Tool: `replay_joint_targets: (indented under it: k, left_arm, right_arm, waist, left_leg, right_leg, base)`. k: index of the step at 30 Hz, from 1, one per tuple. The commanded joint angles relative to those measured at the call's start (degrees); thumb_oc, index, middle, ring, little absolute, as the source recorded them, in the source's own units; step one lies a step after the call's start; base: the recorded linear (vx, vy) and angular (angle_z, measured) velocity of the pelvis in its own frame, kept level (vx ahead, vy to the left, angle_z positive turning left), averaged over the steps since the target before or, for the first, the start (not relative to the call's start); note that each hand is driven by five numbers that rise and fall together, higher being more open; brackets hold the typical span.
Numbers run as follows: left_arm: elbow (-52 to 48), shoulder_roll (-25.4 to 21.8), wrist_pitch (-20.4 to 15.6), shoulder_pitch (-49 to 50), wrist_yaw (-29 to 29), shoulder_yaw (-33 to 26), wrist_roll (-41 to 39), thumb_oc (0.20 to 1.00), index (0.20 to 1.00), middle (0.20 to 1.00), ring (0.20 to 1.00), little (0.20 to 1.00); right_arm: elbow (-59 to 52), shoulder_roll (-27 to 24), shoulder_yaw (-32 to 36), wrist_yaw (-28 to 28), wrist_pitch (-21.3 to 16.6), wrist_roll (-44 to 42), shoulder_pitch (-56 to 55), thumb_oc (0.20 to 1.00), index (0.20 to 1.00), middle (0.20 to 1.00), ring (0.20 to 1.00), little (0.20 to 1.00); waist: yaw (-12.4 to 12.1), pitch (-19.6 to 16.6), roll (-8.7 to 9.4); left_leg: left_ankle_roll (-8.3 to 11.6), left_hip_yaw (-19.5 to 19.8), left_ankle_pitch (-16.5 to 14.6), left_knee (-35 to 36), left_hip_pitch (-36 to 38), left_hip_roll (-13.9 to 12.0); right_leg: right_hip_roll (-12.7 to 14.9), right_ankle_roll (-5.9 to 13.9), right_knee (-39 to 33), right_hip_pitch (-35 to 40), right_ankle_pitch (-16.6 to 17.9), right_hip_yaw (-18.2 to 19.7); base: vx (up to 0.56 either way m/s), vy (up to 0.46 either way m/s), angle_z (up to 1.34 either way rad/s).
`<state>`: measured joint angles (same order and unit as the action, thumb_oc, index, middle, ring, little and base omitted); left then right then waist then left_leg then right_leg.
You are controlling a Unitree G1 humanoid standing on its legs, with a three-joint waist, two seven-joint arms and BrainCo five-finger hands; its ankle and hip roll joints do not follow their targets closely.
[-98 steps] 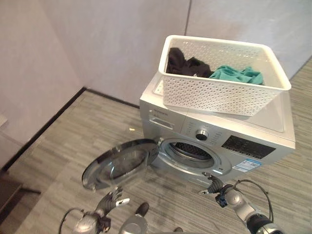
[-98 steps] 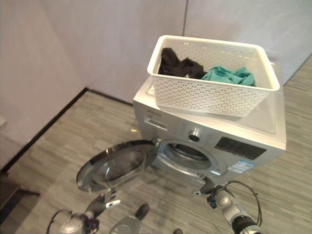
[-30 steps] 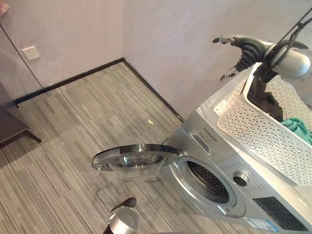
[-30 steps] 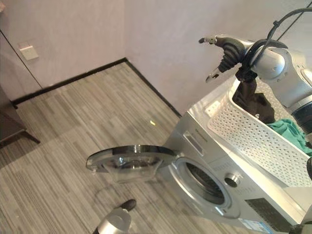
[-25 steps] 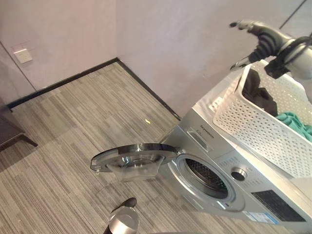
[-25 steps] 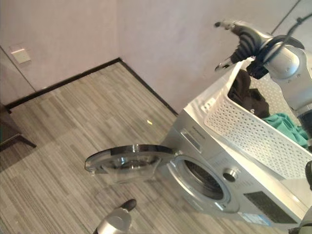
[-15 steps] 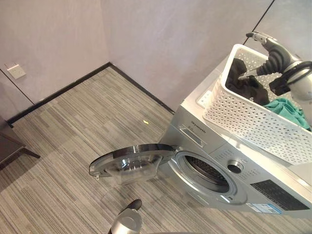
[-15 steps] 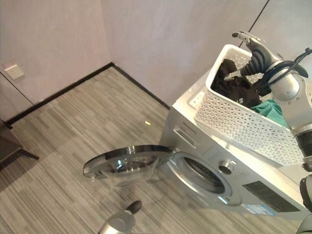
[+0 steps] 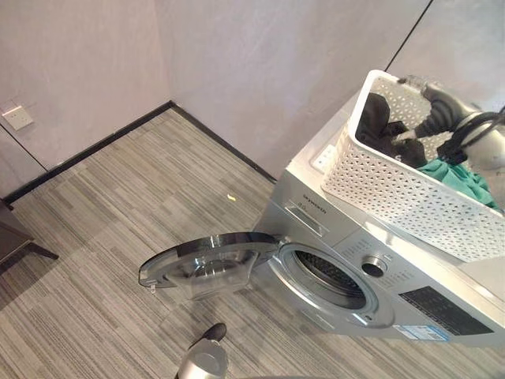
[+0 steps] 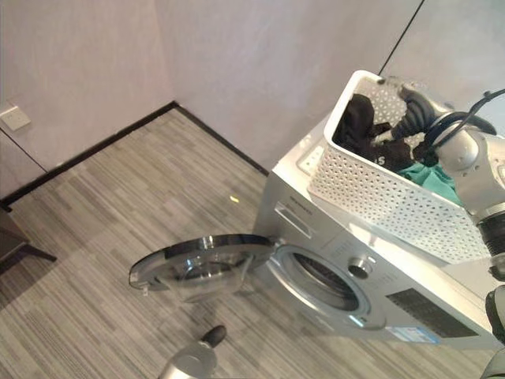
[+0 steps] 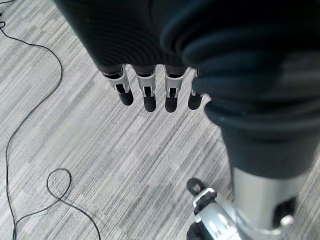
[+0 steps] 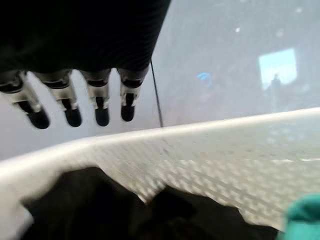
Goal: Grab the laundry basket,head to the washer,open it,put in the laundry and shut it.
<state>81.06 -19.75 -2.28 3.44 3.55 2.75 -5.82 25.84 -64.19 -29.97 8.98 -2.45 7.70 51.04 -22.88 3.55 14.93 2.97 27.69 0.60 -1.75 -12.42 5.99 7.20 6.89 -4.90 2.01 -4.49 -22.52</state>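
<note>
Laundry basket point(image 9: 402, 193), white and perforated, sits on top of the silver washer point(image 9: 379, 268); black clothing point(image 9: 379, 126) and teal clothing point(image 9: 461, 178) lie inside it. The washer's round door point(image 9: 207, 260) hangs wide open over grey striped flooring point(image 9: 118, 205), with plain pale walls point(image 9: 260, 63) and a dark baseboard behind the washer.

Right eye view: the right hand point(image 10: 410, 106) reaches into the basket just above the black clothing.

Left wrist view: the left hand point(image 11: 150, 95) hangs over the flooring, fingers straight, holding nothing.

Right wrist view: the right hand's fingers are relaxed and apart above the basket's rim.
</note>
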Motion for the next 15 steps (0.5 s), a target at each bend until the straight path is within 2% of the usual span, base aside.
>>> replay_joint_targets:
  k: [1, 6, 10, 14, 15]
  left_arm:
    - [4.3, -2.1, 1.3, 2.2, -0.2, -2.1, 0.8, 1.0, 1.0, 1.0, 1.0, 1.0]
    - [4.2, -1.5, 1.2, 2.3, -0.2, -1.4, 0.8, 1.0, 1.0, 1.0, 1.0, 1.0]
    - [4.0, -1.5, 1.1, 2.3, -0.2, -1.3, 0.9, 1.0, 1.0, 1.0, 1.0, 1.0]
    - [3.9, -1.3, 1.0, 2.4, -0.4, -1.2, 0.7, 1.0, 1.0, 1.0, 1.0, 1.0]
    - [3.9, -1.7, 1.0, 2.2, -0.5, -1.1, 0.7, 1.0, 1.0, 1.0, 1.0, 1.0]
  right_arm:
    - [2.2, -3.4, -4.3, 1.4, 0.9, 1.5, 5.7, 1.0, 1.0, 1.0, 1.0, 1.0]
    - [5.9, -0.7, -10.1, 2.4, 0.9, 2.6, 10.2, 1.0, 1.0, 1.0, 1.0, 1.0]
    - [7.3, 0.7, -11.5, 3.2, 0.8, 2.5, 10.0, 1.0, 1.0, 1.0, 1.0, 1.0]
    - [9.5, 2.5, -16.4, 4.9, 0.7, 3.9, 13.1, 1.0, 1.0, 1.0, 1.0, 1.0]
    - [10.4, 2.9, -20.1, 6.9, 0.6, 6.5, 14.9, 1.0, 1.0, 1.0, 1.0, 1.0]
  waist:
    - [-0.9, -3.9, 0.25]
    - [-1.1, -3.6, 0.4]
    - [-1.3, -3.3, 0.45]
    - [-1.6, -3.0, 0.54]
    - [-2.0, -2.8, 0.86]
  left_leg:
    - [-3.01, 1.7, 3.3, 6.7, 2.1, -1.4]
    - [-3.01, 1.7, 3.4, 6.7, 1.9, -1.4]
    - [-3.02, 1.8, 3.5, 6.7, 1.8, -1.4]
    - [-3.02, 1.6, 3.6, 6.7, 1.7, -1.4]
    - [-2.99, 1.6, 3.7, 6.7, 1.5, -1.4]
  right_leg:
    - [0.4, 0.68, -0.1, -2.6, 6.8, 0.3]
    - [0.2, 0.71, -0.1, -2.9, 7.0, 0.3]
    - [0.2, 0.67, -0.1, -2.9, 7.0, 0.3]
    - [0.1, 0.66, -0.1, -3.2, 7.1, 0.5]
    - [0.1, 0.63, -0.1, -3.3, 7.1, 0.5]
  base:
    - [0.0, 0.0, 0.0]
    - [0.0, 0.0, 0.0]
    - [0.0, 0.0, 0.0]
    - [0.0, 0.0, 0.0]
    - [0.0, 0.0, 0.0]
